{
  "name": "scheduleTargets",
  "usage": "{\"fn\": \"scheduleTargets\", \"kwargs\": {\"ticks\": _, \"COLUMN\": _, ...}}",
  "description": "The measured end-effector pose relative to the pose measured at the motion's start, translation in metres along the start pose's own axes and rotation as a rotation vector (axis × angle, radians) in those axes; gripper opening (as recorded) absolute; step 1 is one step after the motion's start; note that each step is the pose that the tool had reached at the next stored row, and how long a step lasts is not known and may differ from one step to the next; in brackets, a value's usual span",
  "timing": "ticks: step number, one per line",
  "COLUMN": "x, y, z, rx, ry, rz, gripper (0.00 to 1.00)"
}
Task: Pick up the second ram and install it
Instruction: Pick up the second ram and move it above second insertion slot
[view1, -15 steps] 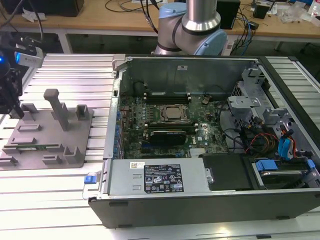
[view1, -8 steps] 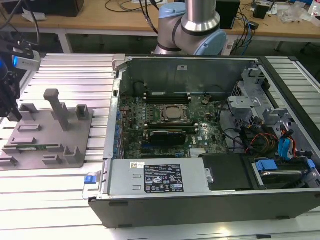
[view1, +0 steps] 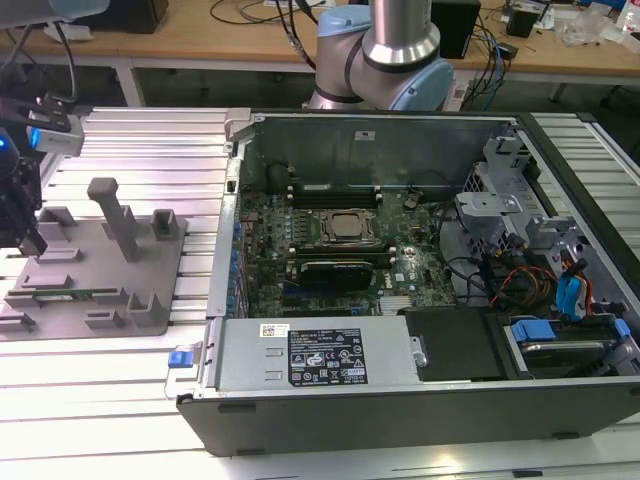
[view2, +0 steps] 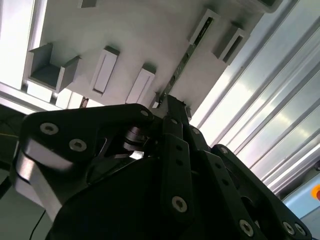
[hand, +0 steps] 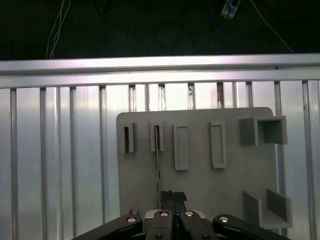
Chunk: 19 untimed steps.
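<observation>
Just beside the hand (hand: 173, 196) — the second ram (hand: 158, 160), on its fixture (hand: 210, 185).

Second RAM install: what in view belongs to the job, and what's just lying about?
Job: gripper, second ram, gray holder plate, motherboard.
Lying about: processor, black expansion card, power supply.

fixture plate (hand: 200, 190): grey | motherboard (view1: 265, 225): green | hand (hand: 173, 195): black | table (view1: 150, 150): ribbed silver
</observation>
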<state>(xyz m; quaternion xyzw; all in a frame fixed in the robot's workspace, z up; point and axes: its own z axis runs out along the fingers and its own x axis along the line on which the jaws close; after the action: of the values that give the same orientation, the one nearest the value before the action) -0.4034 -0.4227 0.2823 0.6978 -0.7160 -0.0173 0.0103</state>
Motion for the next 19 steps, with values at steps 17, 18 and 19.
{"fn": "scheduleTargets", "kwargs": {"ticks": 17, "x": 0.0044, "y": 0.0051, "z": 0.021, "rx": 0.0081, "ry": 0.0022, "rz": -0.111, "gripper": 0.08}}
{"fn": "scheduleTargets", "kwargs": {"ticks": 18, "x": 0.005, "y": 0.006, "z": 0.0228, "rx": 0.0086, "ry": 0.0025, "rz": -0.12, "gripper": 0.08}}
{"fn": "scheduleTargets", "kwargs": {"ticks": 19, "x": 0.0057, "y": 0.0073, "z": 0.0255, "rx": 0.0094, "ry": 0.003, "rz": -0.133, "gripper": 0.08}}
